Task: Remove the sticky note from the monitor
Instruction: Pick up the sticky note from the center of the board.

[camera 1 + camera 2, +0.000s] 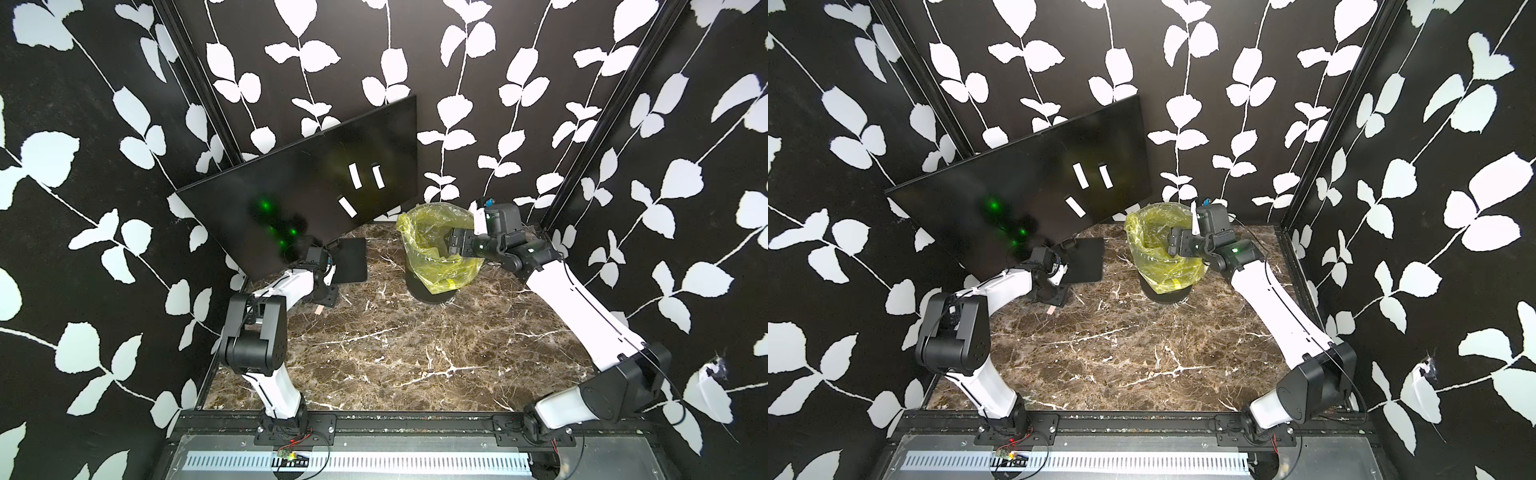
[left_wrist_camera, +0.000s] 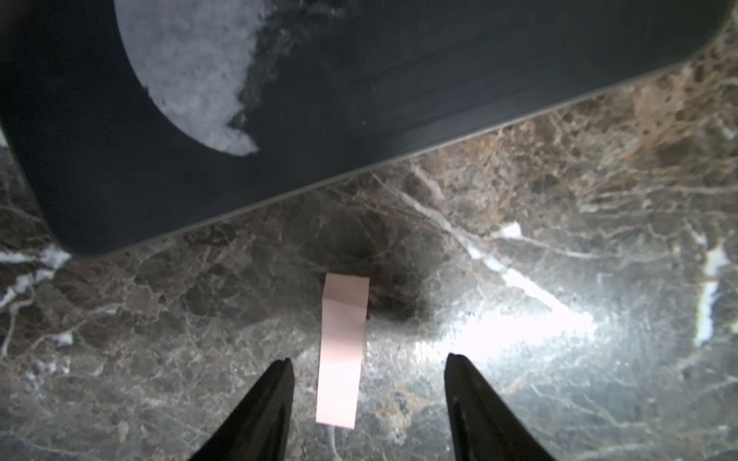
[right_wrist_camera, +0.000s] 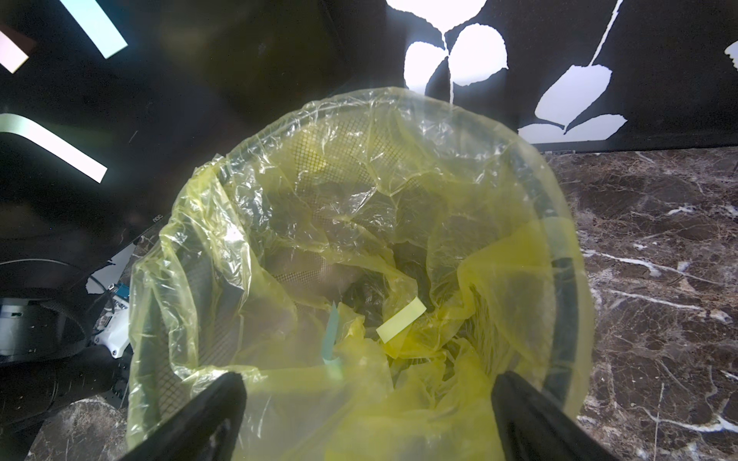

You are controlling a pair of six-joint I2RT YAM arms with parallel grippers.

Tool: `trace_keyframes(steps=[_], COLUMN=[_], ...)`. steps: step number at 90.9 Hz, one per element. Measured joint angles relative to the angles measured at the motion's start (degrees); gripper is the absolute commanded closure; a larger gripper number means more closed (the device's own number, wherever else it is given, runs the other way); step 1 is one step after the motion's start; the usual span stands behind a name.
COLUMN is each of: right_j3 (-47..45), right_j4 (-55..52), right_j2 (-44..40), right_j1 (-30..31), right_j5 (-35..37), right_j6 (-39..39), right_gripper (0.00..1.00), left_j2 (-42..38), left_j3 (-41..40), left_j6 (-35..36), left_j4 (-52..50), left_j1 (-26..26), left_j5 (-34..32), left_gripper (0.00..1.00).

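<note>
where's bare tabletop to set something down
Free: the front half of the table, and a strip between the stand base and the bin. Crowded: back left under the monitor, where the left gripper straddles a pink note beside the stand base. The right gripper hangs over the bin.

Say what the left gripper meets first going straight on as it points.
Probably the pink sticky note, lying on the marble table in line with the left gripper, between its open jaws; depth is unclear.
</note>
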Motion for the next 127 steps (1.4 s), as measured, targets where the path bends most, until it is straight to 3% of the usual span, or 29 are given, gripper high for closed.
trace_keyframes(steps=[76, 105, 127], right_j3=[-1.29, -1.29, -1.29], right_j4=[1.09, 1.09, 1.09], right_j2=[-1.05, -1.05, -1.05], right_j1=[0.00, 0.00, 0.00], right_j5=[0.02, -0.15, -0.24], right_j6=[0.83, 1.01, 1.01], right_gripper=[0.02, 0.02, 0.02], left_j2=[4.81, 7.21, 7.58], left_j3=[2.49, 5.64, 6.12], left_j6=[1.16, 1.66, 1.66], left_j4=[-2.80, -4.85, -5.33], left_j1=[1.99, 2.16, 2.23], left_j5=[1.16, 2.93, 4.48], left_gripper=[0.53, 0.68, 0.86])
